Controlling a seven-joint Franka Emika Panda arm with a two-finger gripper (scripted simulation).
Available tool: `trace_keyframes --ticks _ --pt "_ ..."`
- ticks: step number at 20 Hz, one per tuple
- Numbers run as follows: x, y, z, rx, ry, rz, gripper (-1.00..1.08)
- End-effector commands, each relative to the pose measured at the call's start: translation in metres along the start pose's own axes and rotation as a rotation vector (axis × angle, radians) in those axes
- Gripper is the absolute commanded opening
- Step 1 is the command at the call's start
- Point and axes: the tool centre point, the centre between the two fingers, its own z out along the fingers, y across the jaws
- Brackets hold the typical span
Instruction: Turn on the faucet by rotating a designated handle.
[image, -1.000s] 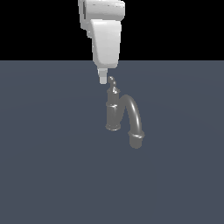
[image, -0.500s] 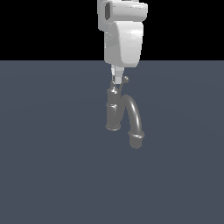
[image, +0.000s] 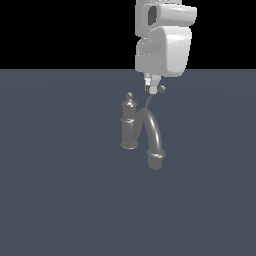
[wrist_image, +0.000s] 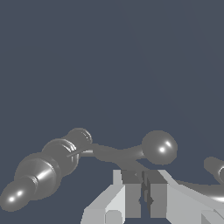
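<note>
The claw (image: 153, 89), fingers pressed together on nothing, is hanging just beside the handle's (image: 150, 103) ball tip above the faucet (image: 131, 123), and pushing off-centre, I reckon, risks it sliding off that round ball.

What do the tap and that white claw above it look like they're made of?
The faucet and its thin handle look like polished grey metal: bright highlights glint on the rounded parts. The gripper looks like matte white plastic, flat-shaded with no glints. Being a render, this is only appearance.
</note>
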Motion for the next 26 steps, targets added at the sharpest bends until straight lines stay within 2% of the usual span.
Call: trace_keyframes --ticks 1,26 --pt "0.0 0.0 0.0 0.0 -0.001 0.0 -1.0" --pt "0.068 -0.051 0.002 -0.003 0.0 0.024 -1.0"
